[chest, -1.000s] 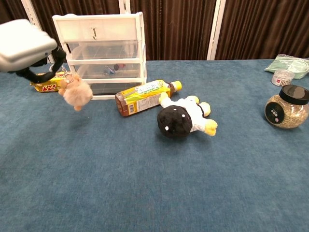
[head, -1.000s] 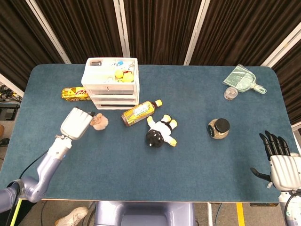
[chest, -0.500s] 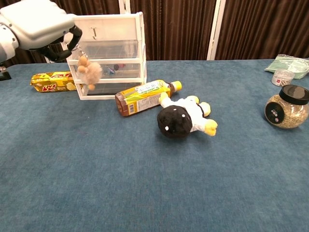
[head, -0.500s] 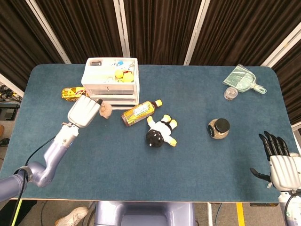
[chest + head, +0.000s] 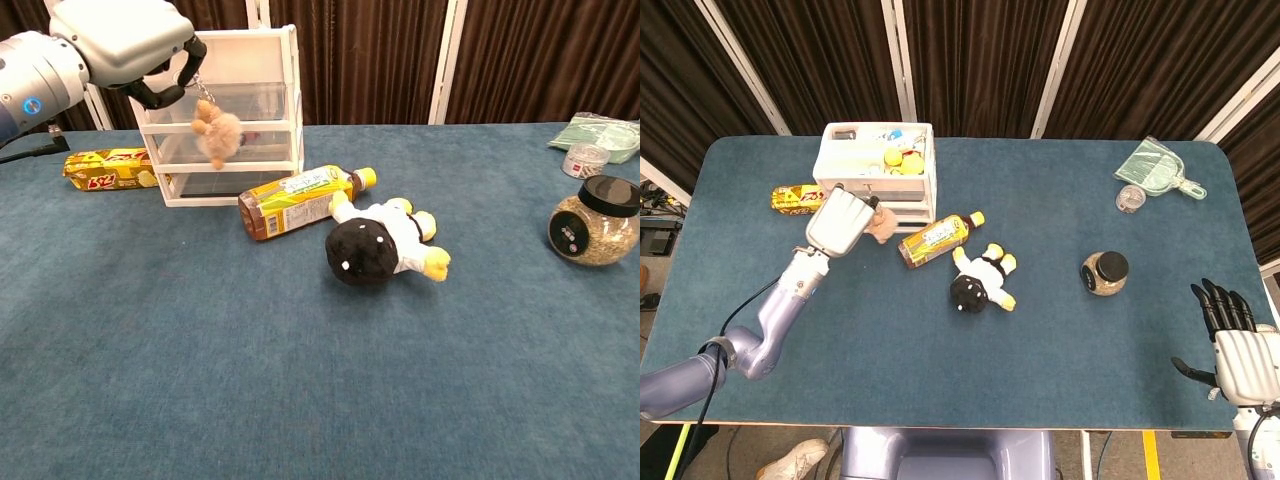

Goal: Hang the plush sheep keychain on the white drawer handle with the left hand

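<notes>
My left hand (image 5: 130, 45) (image 5: 844, 220) is raised in front of the white drawer unit (image 5: 270, 45) (image 5: 840, 165) and pinches the chain of the tan plush sheep keychain (image 5: 219, 130) (image 5: 880, 224). The sheep dangles below the fingers, in front of the upper and middle drawers. The hand covers the top drawer's handle in the chest view. My right hand (image 5: 1238, 345) is held open above the table's front right corner, holding nothing; only the head view shows it.
A tea bottle (image 5: 298, 201) lies beside a black and white plush toy (image 5: 380, 243) right of the drawers. A yellow snack pack (image 5: 105, 168) lies left of them. A black-lidded jar (image 5: 594, 222), a small container (image 5: 583, 159) and a green dustpan (image 5: 1157, 168) sit at the right.
My left hand has carried the sheep keychain up and to the right, from low beside the drawer unit to right in front of its upper drawers. The right hand has not moved.
</notes>
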Available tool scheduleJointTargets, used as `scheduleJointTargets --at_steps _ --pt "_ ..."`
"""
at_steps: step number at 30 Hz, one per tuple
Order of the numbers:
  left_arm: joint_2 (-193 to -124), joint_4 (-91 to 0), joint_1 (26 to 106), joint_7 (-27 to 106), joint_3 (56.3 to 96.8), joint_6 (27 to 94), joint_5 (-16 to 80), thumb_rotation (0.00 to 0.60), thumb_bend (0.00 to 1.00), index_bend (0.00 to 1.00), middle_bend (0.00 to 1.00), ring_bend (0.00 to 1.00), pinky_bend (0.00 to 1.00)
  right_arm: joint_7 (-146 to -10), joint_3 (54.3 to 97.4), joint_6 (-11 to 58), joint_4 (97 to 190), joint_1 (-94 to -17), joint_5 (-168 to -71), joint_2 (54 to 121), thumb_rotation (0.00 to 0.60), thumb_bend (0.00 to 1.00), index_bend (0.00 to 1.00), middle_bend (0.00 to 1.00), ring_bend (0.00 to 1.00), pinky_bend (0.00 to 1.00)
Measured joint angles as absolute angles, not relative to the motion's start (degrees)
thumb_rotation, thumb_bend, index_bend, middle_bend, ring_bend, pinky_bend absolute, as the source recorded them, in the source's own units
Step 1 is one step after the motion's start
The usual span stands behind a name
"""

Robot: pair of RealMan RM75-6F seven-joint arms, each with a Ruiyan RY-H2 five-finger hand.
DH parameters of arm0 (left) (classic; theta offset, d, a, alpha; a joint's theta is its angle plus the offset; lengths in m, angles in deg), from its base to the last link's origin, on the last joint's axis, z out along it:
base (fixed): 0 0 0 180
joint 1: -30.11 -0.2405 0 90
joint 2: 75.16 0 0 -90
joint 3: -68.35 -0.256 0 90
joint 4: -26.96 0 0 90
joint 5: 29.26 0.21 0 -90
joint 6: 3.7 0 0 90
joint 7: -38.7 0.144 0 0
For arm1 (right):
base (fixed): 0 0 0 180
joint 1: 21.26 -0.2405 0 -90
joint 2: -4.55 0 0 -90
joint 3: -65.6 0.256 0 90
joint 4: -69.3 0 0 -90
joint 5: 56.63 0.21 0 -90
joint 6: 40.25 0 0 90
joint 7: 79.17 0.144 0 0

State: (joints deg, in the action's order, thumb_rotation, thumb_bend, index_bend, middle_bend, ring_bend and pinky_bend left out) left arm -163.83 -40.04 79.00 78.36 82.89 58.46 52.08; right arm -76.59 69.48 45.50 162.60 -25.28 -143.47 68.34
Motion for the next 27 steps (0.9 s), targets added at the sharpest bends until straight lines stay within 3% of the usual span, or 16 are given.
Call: scheduleJointTargets --at_steps 27 --pt "-167.90 -33.68 81.86 76.85 82.60 59.01 49.90 0.600 0.45 0.60 1.00 0.89 0.77 -76.44 69.42 45.79 162.94 -25.17 -143.73 68.17 0.600 0.01 0.00 0.00 0.00 0.00"
